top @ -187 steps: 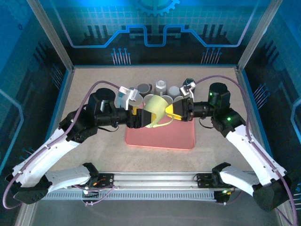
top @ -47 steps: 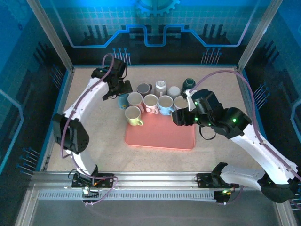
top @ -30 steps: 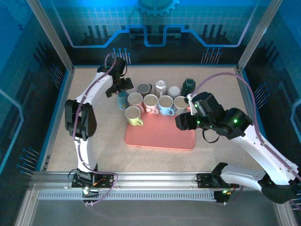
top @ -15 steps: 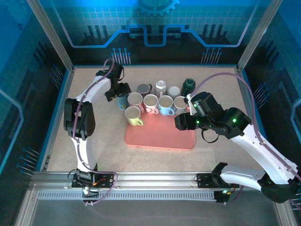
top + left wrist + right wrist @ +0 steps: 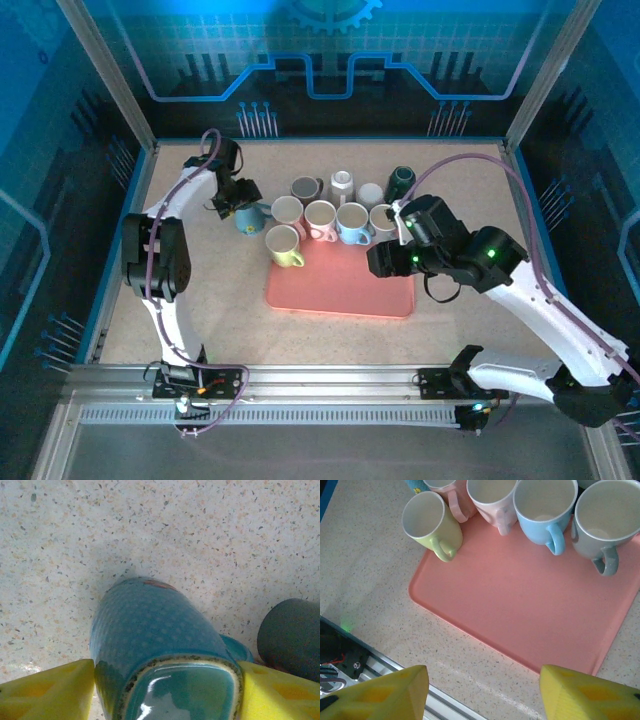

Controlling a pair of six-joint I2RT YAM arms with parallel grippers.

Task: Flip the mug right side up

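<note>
Left gripper (image 5: 165,692) appears clamped on the teal mug (image 5: 150,625), yellow fingers (image 5: 45,692) against both sides, at the left end of the mug row (image 5: 335,215). The speckled table (image 5: 220,290) sits in a blue-lit enclosure. Left arm stretches far; right gripper (image 5: 482,692) hovers empty, jaws apart, above the pink mat (image 5: 530,610).

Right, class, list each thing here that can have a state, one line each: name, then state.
Teal mug, upside down, tilted, gripped.
Left gripper, shut on teal mug.
Right gripper, open, empty.
Green mug, upright.
Pale pink mug, upright.
Blue mug, upright.
Grey mug, upright.
</note>
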